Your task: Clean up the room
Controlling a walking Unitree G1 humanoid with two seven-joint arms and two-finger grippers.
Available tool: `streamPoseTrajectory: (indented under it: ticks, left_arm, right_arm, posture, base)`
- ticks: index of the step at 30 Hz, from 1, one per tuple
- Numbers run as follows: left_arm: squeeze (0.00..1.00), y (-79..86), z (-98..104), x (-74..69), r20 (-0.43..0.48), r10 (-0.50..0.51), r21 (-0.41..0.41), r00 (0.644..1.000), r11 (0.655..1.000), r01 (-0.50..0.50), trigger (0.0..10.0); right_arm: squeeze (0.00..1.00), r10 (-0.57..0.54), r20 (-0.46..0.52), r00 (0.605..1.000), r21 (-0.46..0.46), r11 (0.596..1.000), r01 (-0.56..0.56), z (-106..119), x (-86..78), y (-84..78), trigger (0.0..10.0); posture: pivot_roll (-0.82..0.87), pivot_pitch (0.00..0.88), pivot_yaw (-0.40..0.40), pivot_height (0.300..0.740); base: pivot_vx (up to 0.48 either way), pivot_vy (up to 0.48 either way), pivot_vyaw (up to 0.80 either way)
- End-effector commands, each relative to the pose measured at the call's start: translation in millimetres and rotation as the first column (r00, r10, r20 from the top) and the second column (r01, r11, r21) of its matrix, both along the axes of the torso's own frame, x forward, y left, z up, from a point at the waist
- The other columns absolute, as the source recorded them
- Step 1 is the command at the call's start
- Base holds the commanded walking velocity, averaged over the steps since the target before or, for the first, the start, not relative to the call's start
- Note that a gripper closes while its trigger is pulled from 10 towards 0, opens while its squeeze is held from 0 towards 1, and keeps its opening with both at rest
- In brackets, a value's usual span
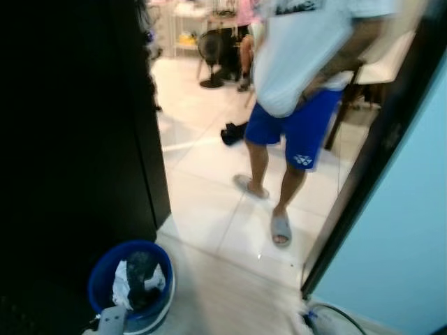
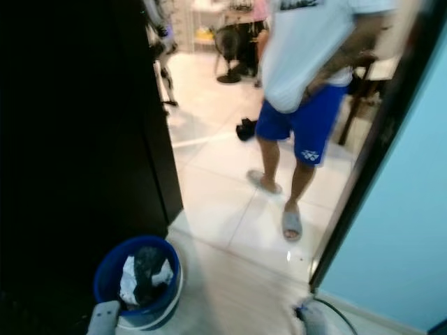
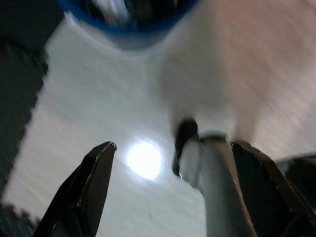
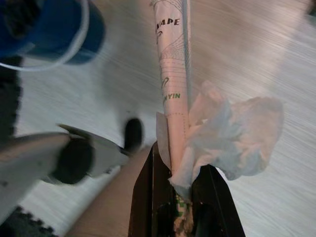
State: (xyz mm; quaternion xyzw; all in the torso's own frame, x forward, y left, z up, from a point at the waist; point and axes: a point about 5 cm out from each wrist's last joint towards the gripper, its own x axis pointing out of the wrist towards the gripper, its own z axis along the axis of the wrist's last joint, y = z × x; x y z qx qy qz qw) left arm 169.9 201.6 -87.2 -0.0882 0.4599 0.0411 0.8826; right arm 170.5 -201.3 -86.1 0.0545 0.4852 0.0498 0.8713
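The right end effector (image 4: 180,197) holds a rolled paper (image 4: 172,74) and a crumpled tissue (image 4: 232,136) together, its black fingers (image 4: 145,207) closed narrow on both. The roll is white with printed letters and stands out straight from the fingers. The tissue bulges at the side of the roll, touching it. Under them lies the pale wood-grain floor (image 4: 276,59).

The left end effector (image 3: 170,187) is wide, with nothing between its two fingers (image 3: 91,182). It hangs low over the floor, where a bright spot of light (image 3: 144,159) reflects. A grey part (image 3: 217,182) lies just beside one finger; the picture is blurred and it may be a part of the robot's own body.

In the head views the blue bin (image 1: 101,283) stands on the floor at about 7 o'clock, just beside the dark wall (image 1: 70,139). Inside it there is white paper (image 1: 123,283) and something dark (image 1: 142,269), and it has a white handle hanging down its side. The left arm (image 1: 110,321) shows at the bottom edge, near the bin.

A person (image 1: 307,91) in a white shirt and blue shorts (image 1: 297,125) stands at about 1 o'clock on the white tiles (image 1: 209,202), wearing grey slippers (image 1: 281,229). Behind the person's legs a black thing (image 1: 232,132) lies on the tiles, and a fan (image 1: 211,52) stands at 12 o'clock. A light blue wall (image 1: 398,230) with a dark door frame (image 1: 363,174) fills the 3 o'clock side.
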Motion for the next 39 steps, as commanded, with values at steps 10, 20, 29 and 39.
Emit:
streamPoseTrajectory:
  ticks: [10, 20, 29, 39]
  left_arm:
    - [0.0, -2.0, -1.2, -1.7, -0.008, 0.004, -0.008, 1.0, 1.0, -0.004, 10.0]
    - [0.0, 0.5, -2.0, -4.3, -0.02, 0.015, -0.01, 1.0, 1.0, -0.015, 10.0]
    - [0.0, -1.5, -3.7, -7.7, -0.031, 0.006, -0.017, 1.0, 1.0, -0.006, 10.0]
    - [0.0, -4.1, -4.5, -8.7, -0.035, -0.012, -0.021, 0.999, 1.0, 0.011, 10.0]
  right_arm:
    - [0.0, 0.069, -0.027, 0.997, -0.006, 0.998, -0.069, 1.2, -4.0, -11.8, 10.0]
    - [0.0, 0.156, -0.053, 0.986, 0.012, 0.988, -0.155, 0.9, -5.5, -9.4, 10.0]
    - [0.0, 0.19, -0.069, 0.979, 0.015, 0.982, -0.189, 0.7, -7.6, -11.1, 10.0]
    - [0.0, 0.168, -0.041, 0.985, -0.049, 0.984, -0.17, 6.5, 6.6, -15.0, 10.0]
  posture:
    - [-0.04, 0.046, 0.01, 0.74]
    - [-0.03, 0.054, 0.011, 0.74]
    - [-0.04, 0.057, 0.011, 0.74]
    - [-0.03, 0.063, 0.008, 0.74]
  base:
    - [0.451, 0.0, 0.73]
    - [0.059, 0.0, 0.73]
    - [0.0, 0.0, 0.73]
    - [0.0, 0.0, 0.5]
